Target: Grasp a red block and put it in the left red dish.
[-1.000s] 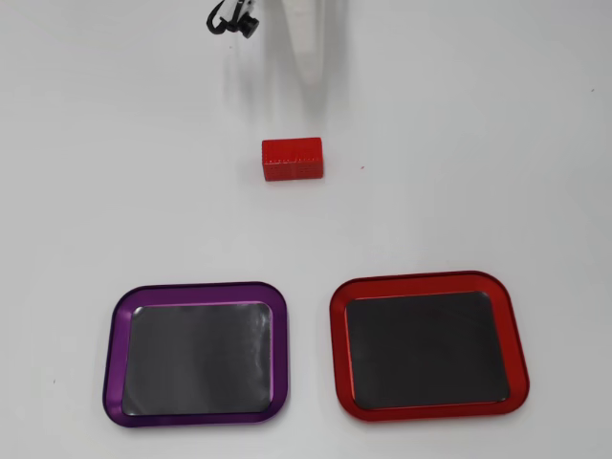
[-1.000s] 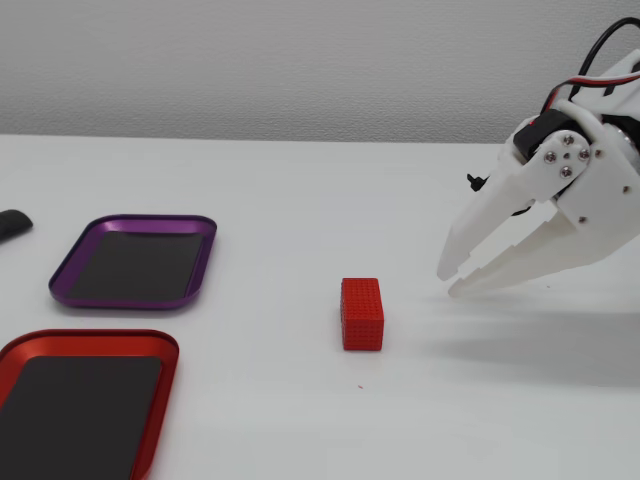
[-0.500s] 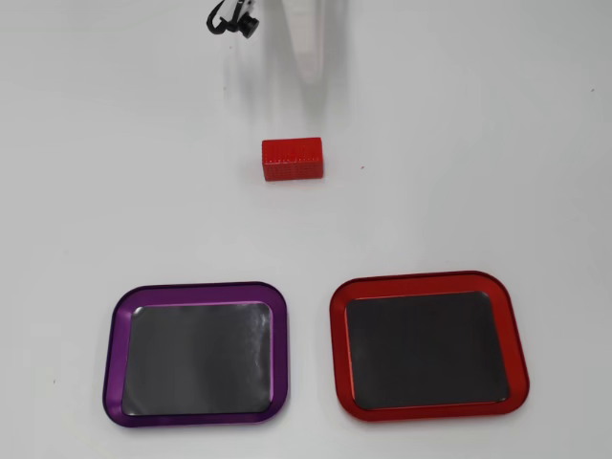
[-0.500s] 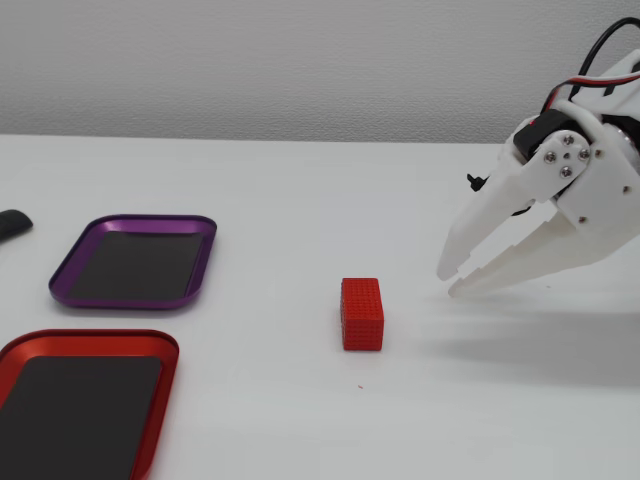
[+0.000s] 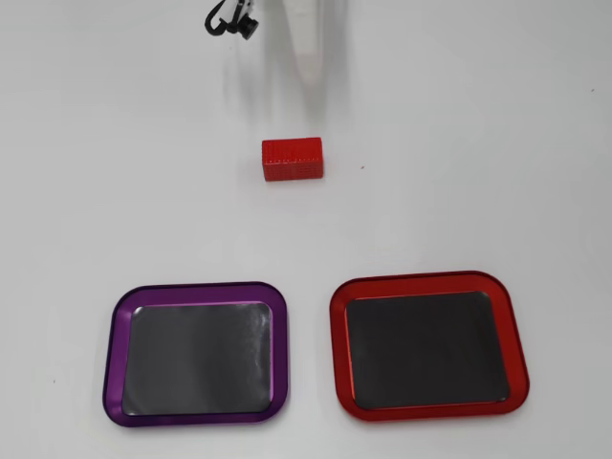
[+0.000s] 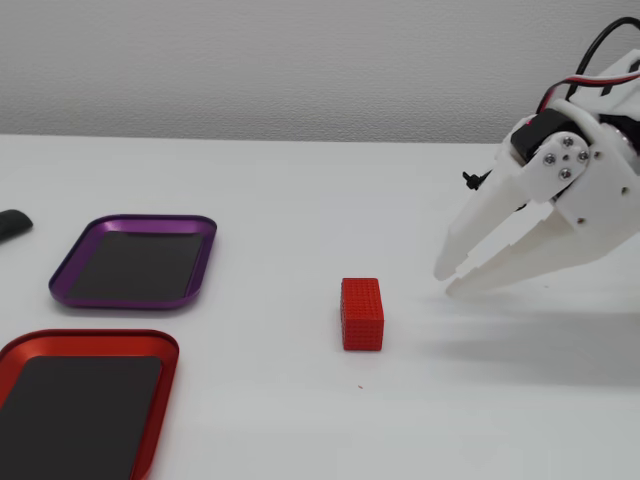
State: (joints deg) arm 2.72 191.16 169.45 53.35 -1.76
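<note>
The red block (image 5: 293, 159) lies on the white table, also seen in the fixed view (image 6: 362, 313), standing alone. My white gripper (image 6: 446, 283) hovers low to the right of the block in the fixed view, a short gap away, fingertips nearly together and holding nothing. In the overhead view the gripper (image 5: 311, 78) is a blurred white shape just beyond the block. The red dish (image 5: 427, 283) has a dark inside with nothing in it and sits at the lower right in the overhead view, at the lower left in the fixed view (image 6: 90, 340).
A purple-rimmed tray (image 5: 196, 288) of the same shape lies beside the red dish, behind it in the fixed view (image 6: 135, 222). A black object (image 6: 12, 224) lies at the left edge of the fixed view. Black cabling (image 5: 232, 19) shows at the top of the overhead view.
</note>
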